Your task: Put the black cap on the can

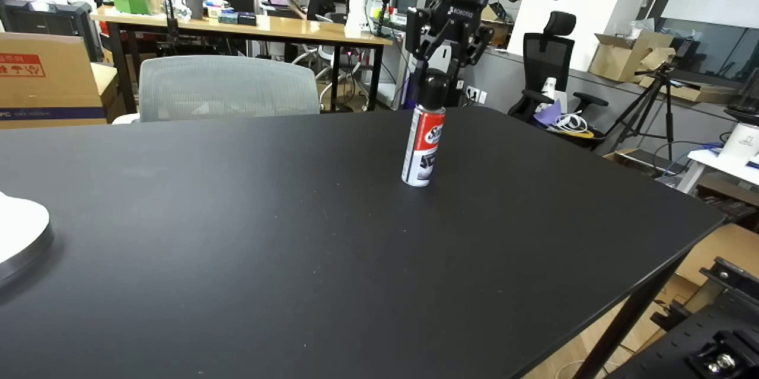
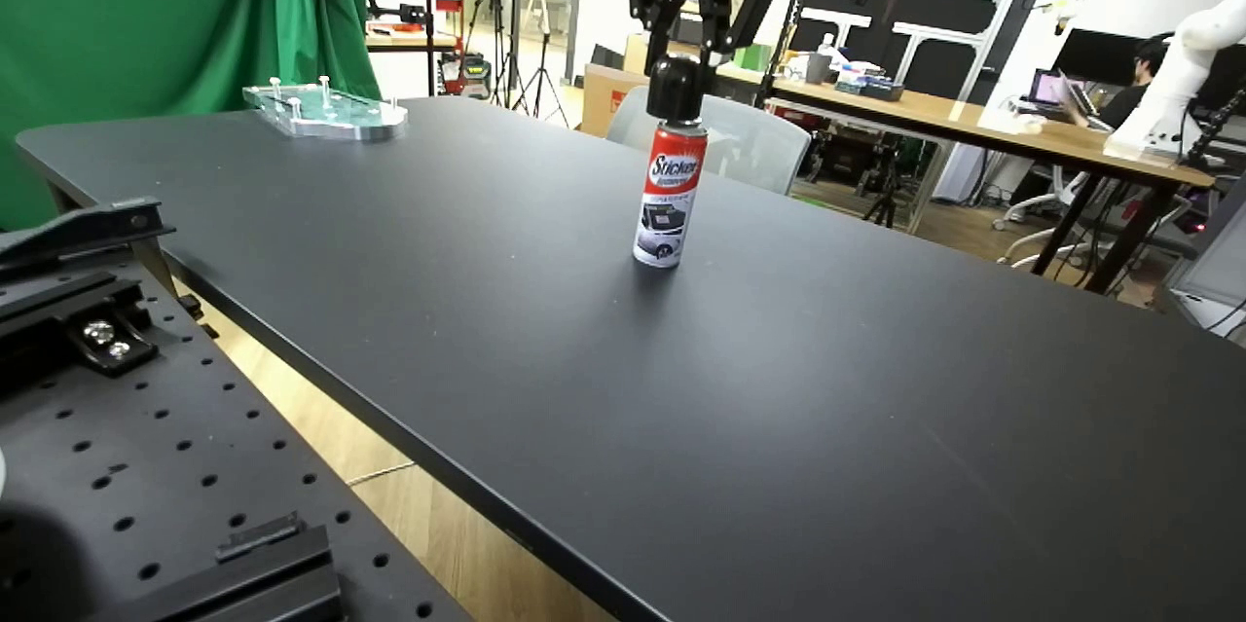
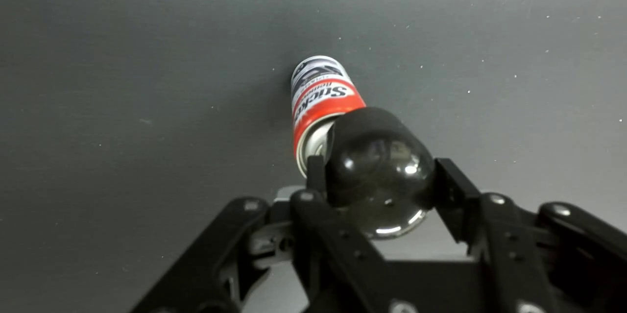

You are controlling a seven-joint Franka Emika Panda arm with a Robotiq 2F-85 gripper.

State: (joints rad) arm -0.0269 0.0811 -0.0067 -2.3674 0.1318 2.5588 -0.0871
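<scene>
Can (image 1: 423,146) stands upright toward the far right corner of the bench (image 1: 237,225) in an exterior view, bare top up, as capping seems to need. Above, set right of that top in the wrist view, is the cap (image 3: 377,161), dome up, presumably so its opening faces down; whether they touch I cannot tell. The gripper (image 3: 378,176) pinches the cap's sides, probably to leave its lower end clear.

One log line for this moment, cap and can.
hand: closed on black cap | can: upright on table | fit: cap unseated, can's pale top partly showing in wrist view | next: likely align, lower
</scene>
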